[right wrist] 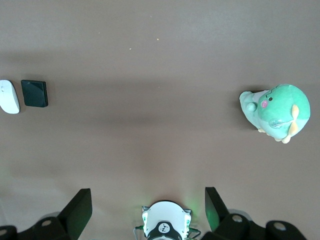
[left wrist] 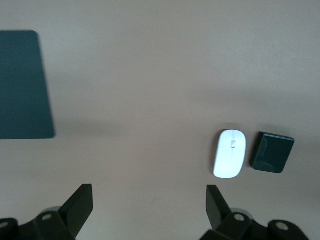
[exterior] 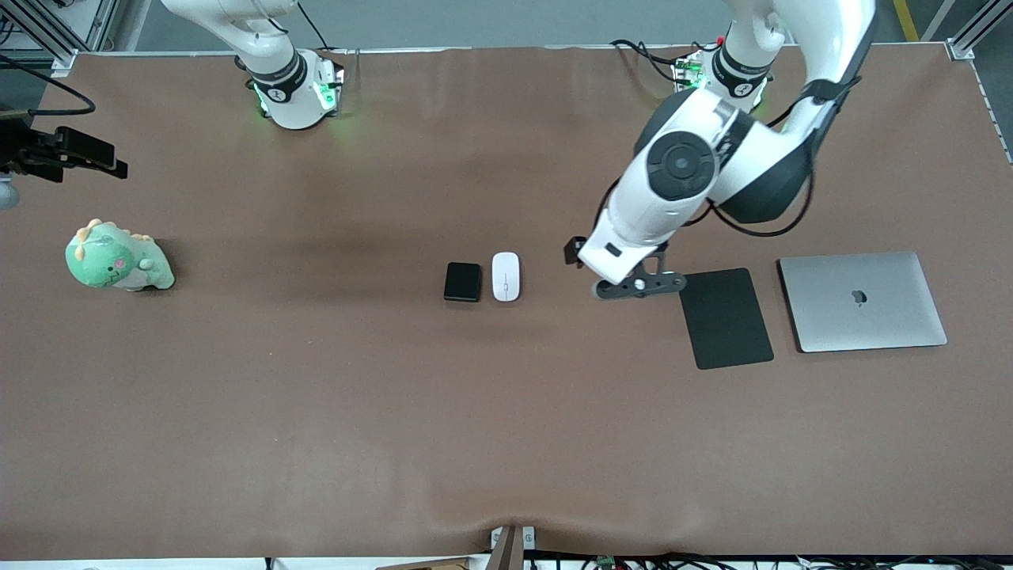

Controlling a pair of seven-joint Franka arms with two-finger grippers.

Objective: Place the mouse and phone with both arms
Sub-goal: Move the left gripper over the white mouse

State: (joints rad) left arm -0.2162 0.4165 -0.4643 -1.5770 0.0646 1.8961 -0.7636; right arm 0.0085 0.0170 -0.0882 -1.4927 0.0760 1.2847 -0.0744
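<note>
1. Left end effector (exterior: pixel 639 285) hangs over bare desk (exterior: pixel 506 443) with its fingers (left wrist: pixel 80 202) spread wide and nothing between them. By the front view's clock it is at 3 o'clock from the mouse (exterior: pixel 506 276), between the mouse and the pad (exterior: pixel 726 317).
2. Nearest the front camera is the pad, flat and black, with a closed laptop (exterior: pixel 863 301) just beside it at its 3 o'clock.
3. A little farther, mid-desk, the mouse lies flat with its length running 12 to 6. The phone (exterior: pixel 463 282) lies just beside it at 9 o'clock, with only a thin gap between them. Neither has been picked up yet.
4. A green toy (exterior: pixel 119 257) sits well apart at 9 o'clock from the phone, toward the right arm's end.
5. Right end effector (right wrist: pixel 148 194) hangs idle high over bare desk near its own base (right wrist: pixel 165 225), fingers (right wrist: pixel 80 205) wide apart and empty.
6. Risks, as I judge them:
   - The thin gap leaves little room, so a finger coming down on the mouse could clip or shove the phone.
   - The mouse is glossy and rounded, so an off-centre squeeze could squirt it out.
   - The phone is a low slab, so fingers may scrape the desk or skid over its top.
   - Both arms must reach the same small spot, so going together risks a collision.
</note>
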